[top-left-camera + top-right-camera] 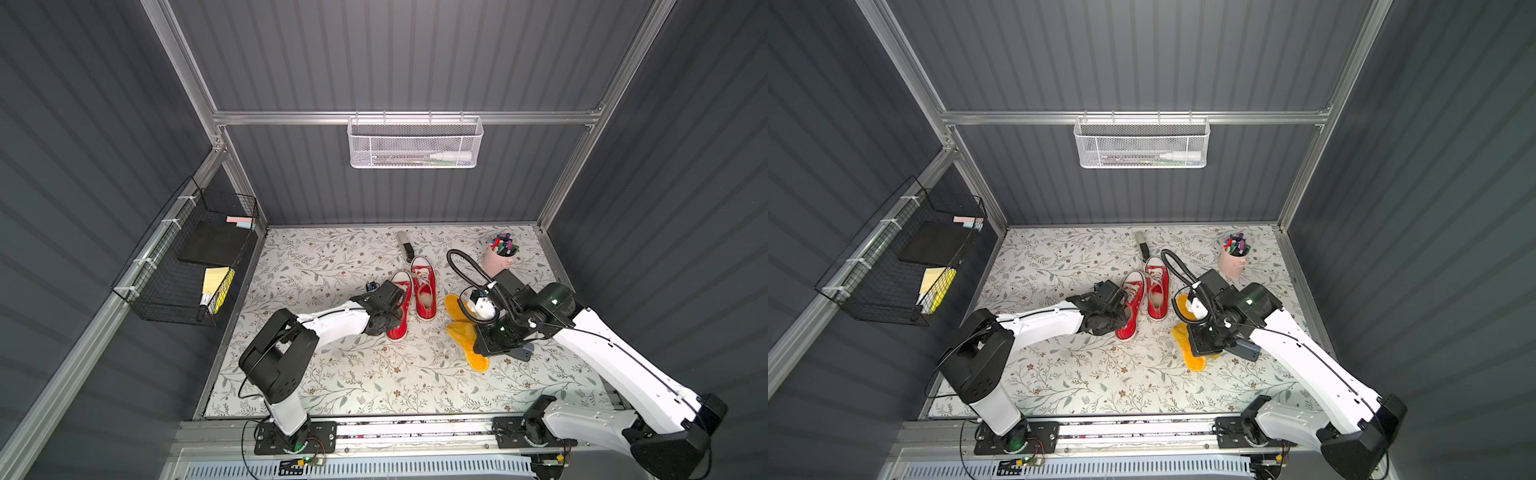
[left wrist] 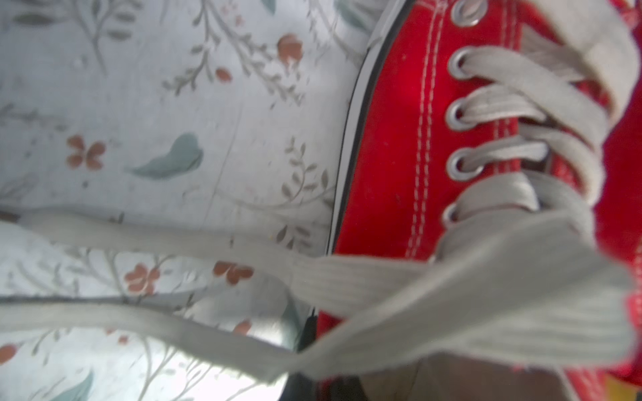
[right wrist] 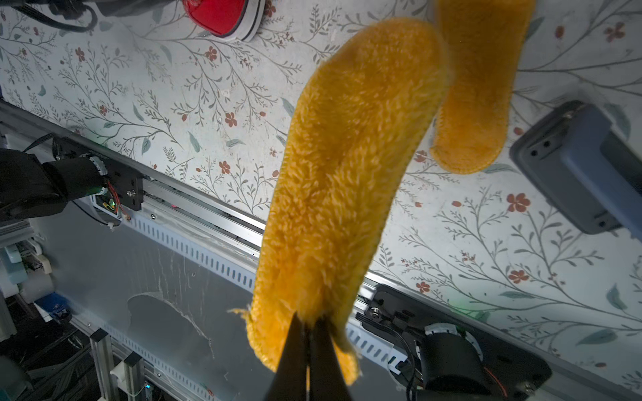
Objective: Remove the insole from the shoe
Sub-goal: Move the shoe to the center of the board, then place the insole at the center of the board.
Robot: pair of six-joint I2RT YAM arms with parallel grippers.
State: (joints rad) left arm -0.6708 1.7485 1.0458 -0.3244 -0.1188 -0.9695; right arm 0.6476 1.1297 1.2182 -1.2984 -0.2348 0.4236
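A black wire basket [image 1: 183, 266] is hung on the left wall, above the table [image 1: 340, 382], whose left edge is bounded by the metal frame. Broad bare patterned surface is offered along the near edge and in the far left corner.

The left gripper [image 1: 384, 319] is lowered onto the near part of the left shoe [image 1: 402, 307]. Its jaws are drawn narrow, but what is pinched cannot be told: only laces [image 2: 382, 277] and red canvas are shown in the left wrist view.

The right shoe [image 1: 424, 291] is set just beside it, slightly farther. A strip of bare table is seen between it and the loose insole [image 1: 454, 305], which is laid flat.

The held insole [image 3: 340, 173] is clamped close to one end by the right gripper [image 3: 308, 323] and is raised off the table; whether the loose one is touched cannot be told. A grey block [image 1: 523, 353] is placed just right of that gripper. A pink cup [image 1: 496, 262] of markers is stood near the far right edge.
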